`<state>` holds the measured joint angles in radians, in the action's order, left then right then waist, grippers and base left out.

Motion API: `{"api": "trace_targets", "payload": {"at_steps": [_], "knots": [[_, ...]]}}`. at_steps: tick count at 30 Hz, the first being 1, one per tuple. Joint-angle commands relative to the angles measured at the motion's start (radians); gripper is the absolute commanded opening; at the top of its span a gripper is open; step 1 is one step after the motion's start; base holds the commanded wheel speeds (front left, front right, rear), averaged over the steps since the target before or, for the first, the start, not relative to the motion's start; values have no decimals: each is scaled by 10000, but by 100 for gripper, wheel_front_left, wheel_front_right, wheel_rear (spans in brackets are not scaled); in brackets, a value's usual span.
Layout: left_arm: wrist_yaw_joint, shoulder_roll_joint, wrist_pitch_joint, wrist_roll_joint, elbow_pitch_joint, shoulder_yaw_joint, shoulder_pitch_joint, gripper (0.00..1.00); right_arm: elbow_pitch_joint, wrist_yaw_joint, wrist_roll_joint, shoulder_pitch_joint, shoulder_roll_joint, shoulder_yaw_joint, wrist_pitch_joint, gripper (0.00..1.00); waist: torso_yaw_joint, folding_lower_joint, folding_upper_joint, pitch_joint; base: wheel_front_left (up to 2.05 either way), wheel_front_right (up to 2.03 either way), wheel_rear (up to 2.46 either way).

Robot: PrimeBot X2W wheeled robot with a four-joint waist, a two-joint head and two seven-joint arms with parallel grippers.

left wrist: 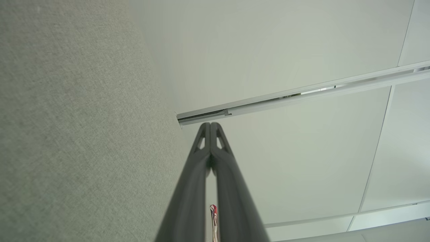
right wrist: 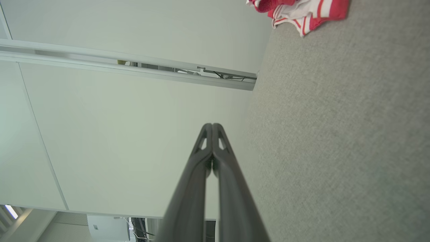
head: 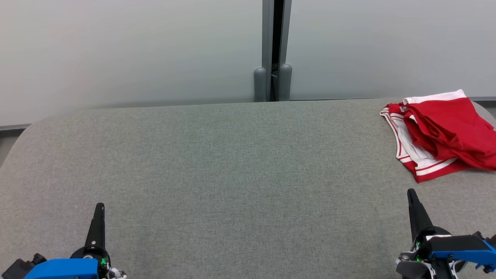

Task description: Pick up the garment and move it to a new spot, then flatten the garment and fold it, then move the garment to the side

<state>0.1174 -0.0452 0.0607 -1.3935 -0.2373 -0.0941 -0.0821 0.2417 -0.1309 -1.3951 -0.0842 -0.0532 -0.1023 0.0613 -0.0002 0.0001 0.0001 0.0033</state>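
The red and white garment (head: 441, 135) lies crumpled at the far right corner of the grey counter (head: 232, 174). Its right side is cut off by the head view's edge, and its folds hide its shape. The left pincer (head: 100, 207) and right pincer (head: 410, 193) are both pressed together, pinching nothing, low over the near edge and well apart. The right one is near the garment, not touching. A broad stretch of grey cloth runs between them, back to the pale wall (head: 135, 50).

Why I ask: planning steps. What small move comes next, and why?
Probably reach the right gripper toward the crumpled red-and-white garment, opening its shut fingers: the garment lies at the far right of the grey fabric-covered table, nearest that gripper.
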Motion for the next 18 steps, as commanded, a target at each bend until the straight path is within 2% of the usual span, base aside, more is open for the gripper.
{"api": "trace_targets", "payload": {"at_steps": [1, 18], "knots": [[73, -71, 69, -197, 15, -73, -179, 0, -16, 2, -198, -211, 31, -30, 57, 0, 0, -1, -1, -1, 0, 0, 0], [118, -76, 391, -1498, -69, -183, -292, 0, 35, 1, -1501, -292, 42, -105, 383, 0, 2, -1, -1, -8, 0, 0, 0]]}}
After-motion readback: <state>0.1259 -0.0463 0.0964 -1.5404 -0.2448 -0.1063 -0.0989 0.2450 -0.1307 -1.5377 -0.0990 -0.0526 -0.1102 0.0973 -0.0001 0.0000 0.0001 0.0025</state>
